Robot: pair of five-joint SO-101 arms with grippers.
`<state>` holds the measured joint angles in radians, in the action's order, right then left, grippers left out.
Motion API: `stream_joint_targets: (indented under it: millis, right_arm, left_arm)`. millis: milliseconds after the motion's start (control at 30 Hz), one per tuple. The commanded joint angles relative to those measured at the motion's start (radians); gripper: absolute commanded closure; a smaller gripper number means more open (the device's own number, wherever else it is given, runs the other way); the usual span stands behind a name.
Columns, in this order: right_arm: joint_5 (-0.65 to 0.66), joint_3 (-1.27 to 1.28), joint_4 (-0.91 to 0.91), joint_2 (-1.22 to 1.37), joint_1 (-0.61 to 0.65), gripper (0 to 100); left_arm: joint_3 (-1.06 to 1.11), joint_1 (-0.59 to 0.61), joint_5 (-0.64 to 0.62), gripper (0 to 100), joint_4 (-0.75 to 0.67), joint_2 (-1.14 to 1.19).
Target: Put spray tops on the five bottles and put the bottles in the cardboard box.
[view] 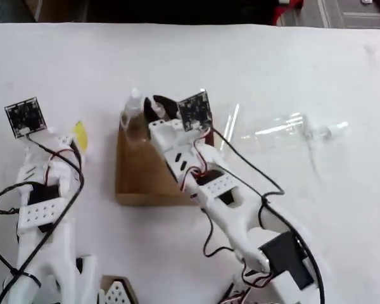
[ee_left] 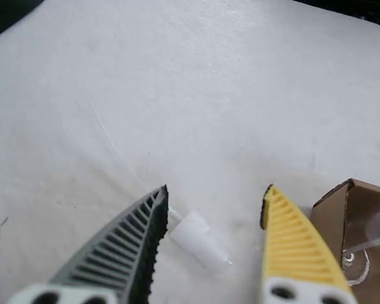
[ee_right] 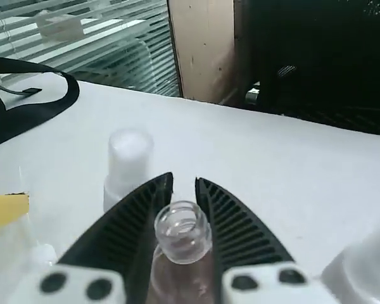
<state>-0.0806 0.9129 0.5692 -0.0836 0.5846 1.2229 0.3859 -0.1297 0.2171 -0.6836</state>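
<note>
Your table (view: 272,63) has the cardboard box (view: 139,183) at its middle, with the right arm (view: 221,187) leaning over it. A clear bottle (view: 285,131) lies on its side well apart from the box. It seems to carry a top already, though glare makes that hard to confirm. At the box's far edge stand two capped bottles (ee_right: 128,166). Just beside them, your right gripper (ee_right: 183,179) pinches the neck of an uncapped bottle (ee_right: 181,231). Your left gripper (ee_left: 215,189) is spread around a loose spray top (ee_left: 199,244) lying near the box. I'd judge most of the job remains.
</note>
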Motion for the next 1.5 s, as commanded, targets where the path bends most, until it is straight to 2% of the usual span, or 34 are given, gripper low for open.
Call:
stream_joint_targets:
  millis: [0,200,1467]
  right_arm:
    - [0.021,-0.081,0.022,0.033,-0.018,98.3]
    - [0.021,-0.140,0.022,0.111,-0.019,98.3]
    - [0.017,-0.226,0.021,0.188,-0.044,97.9]
  left_arm:
    - [-0.014,-0.007,0.011,77,-0.031,-0.008]
    - [-0.014,-0.007,0.011,77,-0.031,-0.008]
    - [-0.014,-0.010,0.011,77,-0.031,-0.008]
